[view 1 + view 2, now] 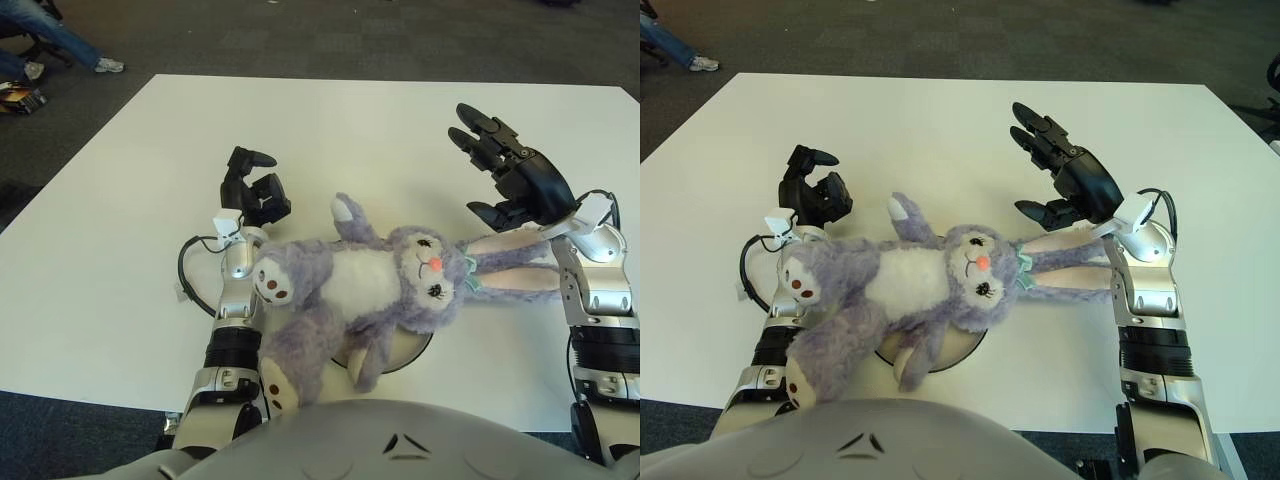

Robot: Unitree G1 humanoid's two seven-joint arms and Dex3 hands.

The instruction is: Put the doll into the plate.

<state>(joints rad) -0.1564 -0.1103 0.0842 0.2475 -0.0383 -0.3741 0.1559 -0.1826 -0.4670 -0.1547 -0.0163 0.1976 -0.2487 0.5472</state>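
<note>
A white table (pixel 400 130) fills most of the view, its surface matte and bare toward the far edge. Beyond it lies dark grey carpet (pixel 330 35). At the far left corner of the room, a seated person's legs (pixel 55 40) in blue jeans and pale shoes are seen, with a small object on the floor just near them; what it is cannot be told.

The doll (pixel 360 285), a purple plush rabbit with a white belly, is laid on its back across the near middle of the table. Its torso covers a round plate (pixel 405 352), of which only a near-right arc of rim is seen. Its head is turned to the right, and its long ears (pixel 510 265) are stretched rightward onto the table, off the plate. One foot is pressed against the left forearm; the other leg hangs toward the near edge.

The left hand (pixel 255 190) is seen just far-left of the doll, apart from it, fingers curled inward with nothing held.

The right hand (pixel 515 175) is raised above the ears at the right, fingers spread apart and empty, thumb pointed left, away from the ear tips, without clear contact.

A black cable (pixel 190 270) is looped beside the left wrist.
</note>
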